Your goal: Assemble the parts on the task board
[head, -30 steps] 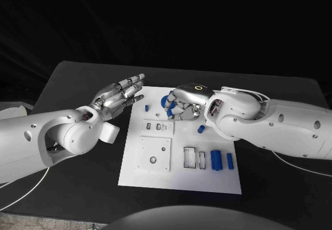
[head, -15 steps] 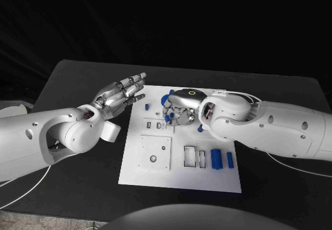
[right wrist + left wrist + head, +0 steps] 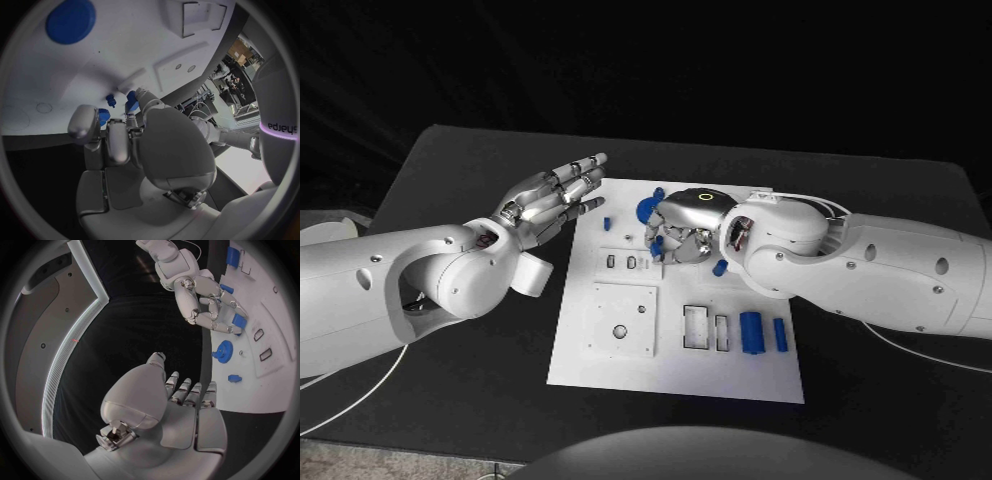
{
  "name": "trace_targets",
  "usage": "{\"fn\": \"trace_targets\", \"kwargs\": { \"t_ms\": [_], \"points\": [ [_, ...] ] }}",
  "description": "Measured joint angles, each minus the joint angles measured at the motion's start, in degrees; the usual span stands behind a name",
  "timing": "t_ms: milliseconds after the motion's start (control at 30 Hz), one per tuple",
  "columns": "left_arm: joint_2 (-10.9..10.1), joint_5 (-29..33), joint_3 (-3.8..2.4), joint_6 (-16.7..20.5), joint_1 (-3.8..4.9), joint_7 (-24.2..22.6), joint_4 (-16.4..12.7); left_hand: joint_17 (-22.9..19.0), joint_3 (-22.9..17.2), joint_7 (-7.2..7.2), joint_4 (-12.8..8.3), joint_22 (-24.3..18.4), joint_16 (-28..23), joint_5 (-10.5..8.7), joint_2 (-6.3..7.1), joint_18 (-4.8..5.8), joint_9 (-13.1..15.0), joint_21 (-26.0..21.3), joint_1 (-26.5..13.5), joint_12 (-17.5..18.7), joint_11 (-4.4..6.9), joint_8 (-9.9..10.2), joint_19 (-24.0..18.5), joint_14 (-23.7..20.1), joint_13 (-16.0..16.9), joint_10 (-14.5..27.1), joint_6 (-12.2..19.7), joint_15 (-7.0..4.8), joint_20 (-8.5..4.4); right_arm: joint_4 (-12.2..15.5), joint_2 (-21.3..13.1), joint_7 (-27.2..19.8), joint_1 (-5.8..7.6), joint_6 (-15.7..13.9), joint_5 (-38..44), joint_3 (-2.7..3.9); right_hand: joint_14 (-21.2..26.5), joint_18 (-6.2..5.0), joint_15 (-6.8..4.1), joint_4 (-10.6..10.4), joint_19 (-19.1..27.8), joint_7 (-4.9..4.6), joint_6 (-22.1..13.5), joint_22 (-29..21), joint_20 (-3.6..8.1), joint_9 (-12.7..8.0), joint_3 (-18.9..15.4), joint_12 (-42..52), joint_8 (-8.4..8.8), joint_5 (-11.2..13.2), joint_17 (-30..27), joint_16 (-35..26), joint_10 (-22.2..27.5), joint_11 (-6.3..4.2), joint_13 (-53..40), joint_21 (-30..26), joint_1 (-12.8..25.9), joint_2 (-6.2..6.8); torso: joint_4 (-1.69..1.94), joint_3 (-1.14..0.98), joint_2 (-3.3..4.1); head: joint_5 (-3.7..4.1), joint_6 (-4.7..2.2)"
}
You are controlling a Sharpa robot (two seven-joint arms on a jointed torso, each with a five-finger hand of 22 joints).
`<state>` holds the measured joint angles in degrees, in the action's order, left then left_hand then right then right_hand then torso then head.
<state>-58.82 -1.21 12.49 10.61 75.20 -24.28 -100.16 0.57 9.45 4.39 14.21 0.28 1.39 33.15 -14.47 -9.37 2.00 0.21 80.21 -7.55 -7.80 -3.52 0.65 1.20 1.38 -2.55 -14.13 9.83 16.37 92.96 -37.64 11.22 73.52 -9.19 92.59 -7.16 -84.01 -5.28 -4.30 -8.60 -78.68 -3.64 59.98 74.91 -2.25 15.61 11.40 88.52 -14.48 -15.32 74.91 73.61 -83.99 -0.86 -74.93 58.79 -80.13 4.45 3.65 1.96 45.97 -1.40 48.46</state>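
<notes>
The white task board (image 3: pixel 675 380) lies in the middle of the table. My right hand (image 3: pixel 687 225) hovers over its far middle with fingers curled down, pinching a small blue part (image 3: pixel 131 100) at the fingertips; the same part (image 3: pixel 239 320) shows between those fingers in the left wrist view. My left hand (image 3: pixel 557 195) is raised beside the board's far left corner, fingers spread and holding nothing. A blue gear (image 3: pixel 646 208) stands on the board just left of the right hand. A small blue piece (image 3: pixel 604 225) lies near the left edge.
Two blue cylinders (image 3: pixel 750 332) (image 3: pixel 779 336) lie near the board's right edge, beside two narrow slots (image 3: pixel 694 328). Another blue piece (image 3: pixel 720 268) lies under my right forearm. A square plate with holes (image 3: pixel 620 320) sits on the board's left half.
My right hand has drawn a little nearer to me over the board and dropped closer to the small slots, still holding the blue part. The left hand has stayed put.
</notes>
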Motion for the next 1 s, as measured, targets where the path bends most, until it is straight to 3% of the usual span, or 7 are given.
{"fn": "trace_targets", "kwargs": {
  "t_ms": [600, 767, 967, 1000],
  "points": [
    [0.4, 0.0, 0.00, -0.4, -0.01, 0.3, 0.2, 0.0, 0.0, 0.00, 0.0, 0.0, 0.2, 0.00, 0.00, 0.00, 0.0, 0.0, 0.0, 0.0, 0.00, 0.0, 0.0, 0.2, 0.0, 0.0, 0.0, 0.20, 0.00, -0.1, 0.1, 0.7, -0.18, 2.1, 0.2, 0.11, 0.0, 0.01, 0.00, 0.3, 0.6, -0.70, -0.9, 0.0, -0.21, 0.1, 0.0, -0.5, 0.82, -0.3, -0.6, -0.9, 0.0, 0.00, 0.0, -1.7, 0.0, 0.00, -0.02, 0.03, 0.00, 0.20, 0.05],
    [0.4, 0.0, 0.00, -0.5, -0.01, 0.3, 0.3, 0.1, 0.0, 0.00, 0.0, 0.0, 0.2, 0.00, 0.00, 0.00, 0.0, 0.0, 0.0, 0.0, 0.00, 0.0, 0.0, 0.2, 0.0, 0.0, 0.0, 0.20, 0.00, -0.2, 0.2, 0.8, -0.20, 2.4, 0.2, 0.18, 0.0, 0.01, 0.00, 0.3, 0.6, -0.69, -1.1, 0.0, -0.21, 1.8, 0.0, -0.5, 1.19, -0.1, -0.7, -0.9, 0.0, 0.00, 0.0, -1.7, 0.5, 0.00, -0.02, 0.01, 0.03, 0.26, 0.15],
    [0.6, 0.0, 0.00, -0.7, -0.01, 0.4, 0.4, 0.1, 0.0, -0.01, 0.0, 0.0, 0.2, 0.00, 0.00, 0.00, 0.0, 0.0, 0.0, 0.0, 0.01, 0.0, 0.0, 0.2, 0.0, 0.0, 0.0, 0.20, 0.00, -0.3, 0.3, 0.8, -0.27, 2.5, 0.2, 0.22, 0.0, 0.01, 0.00, 0.5, 0.6, -0.77, -1.6, 0.0, -0.21, 2.1, 0.2, -0.6, 1.64, 0.0, -0.9, -1.1, 0.0, 0.00, 0.0, -2.3, 0.5, 0.00, 0.01, 0.01, 0.07, 0.37, 0.33],
    [0.6, 0.0, 0.00, -0.7, -0.02, 0.4, 0.5, 0.1, 0.0, -0.01, 0.0, 0.0, 0.2, 0.00, 0.00, 0.00, 0.0, 0.0, 0.0, 0.0, 0.01, 0.0, 0.0, 0.2, 0.0, 0.0, 0.0, 0.20, 0.00, -0.3, 0.3, 0.8, -0.28, 2.5, 0.2, 0.22, 0.0, -0.53, 0.00, 0.5, 0.6, -0.87, -1.7, 0.0, -0.21, 2.1, 0.2, -0.7, 1.65, 0.3, -0.9, -1.1, 0.0, 0.00, 0.0, -2.4, 0.5, 0.00, 0.01, 0.01, 0.07, 0.37, 0.37]
  ]
}}
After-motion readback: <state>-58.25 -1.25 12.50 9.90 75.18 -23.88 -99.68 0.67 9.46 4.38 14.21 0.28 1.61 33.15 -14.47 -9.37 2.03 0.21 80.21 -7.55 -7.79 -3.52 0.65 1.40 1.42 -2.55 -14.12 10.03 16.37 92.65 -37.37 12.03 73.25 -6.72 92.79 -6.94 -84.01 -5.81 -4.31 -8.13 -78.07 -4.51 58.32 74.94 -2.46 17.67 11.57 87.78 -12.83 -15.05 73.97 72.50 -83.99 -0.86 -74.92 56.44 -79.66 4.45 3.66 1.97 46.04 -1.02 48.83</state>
